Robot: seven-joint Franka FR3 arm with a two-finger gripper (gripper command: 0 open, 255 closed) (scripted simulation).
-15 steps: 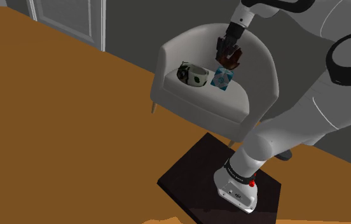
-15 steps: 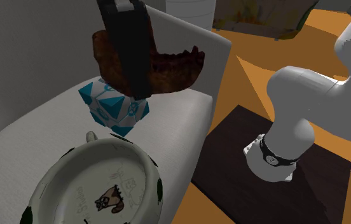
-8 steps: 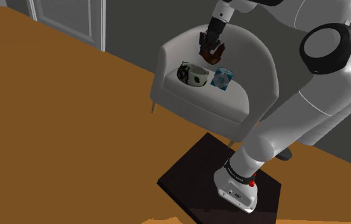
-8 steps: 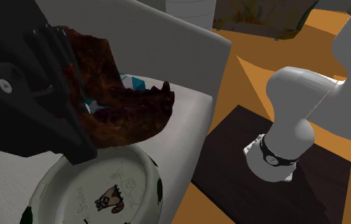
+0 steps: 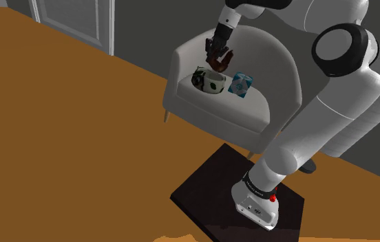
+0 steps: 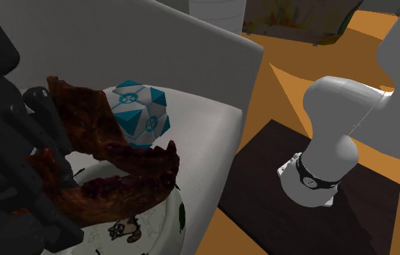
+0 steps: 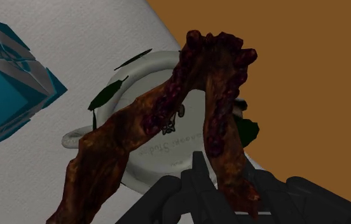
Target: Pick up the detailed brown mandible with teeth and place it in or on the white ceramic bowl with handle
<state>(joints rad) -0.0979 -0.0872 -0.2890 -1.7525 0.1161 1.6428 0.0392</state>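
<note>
The brown, toothed mandible (image 7: 212,63) hung in the air, held above the white bowl (image 7: 144,58) rather than resting on anything. In the wrist view its two branches framed the bowl's inside. It looked carried there so that letting go would drop it into the bowl, which would make this the placing step, with release not yet done.

The black gripper (image 7: 228,191) was pinched on one branch of the jaw near its rear end. The joined, toothed front pointed away from the fingers and the other branch hung free beside them. In the second exterior view the mandible (image 6: 111,181) reached out from the gripper (image 6: 32,174) across the bowl's (image 6: 155,217) rim, close over it. Whether it touched the rim could not be told.

The bowl, marked with dark green patches and a small handle (image 7: 72,139), stood on the white armchair's (image 5: 209,110) seat, near its front edge. A white and teal cube (image 6: 139,109) sat just beside the bowl, nearer the chair's back.
</note>
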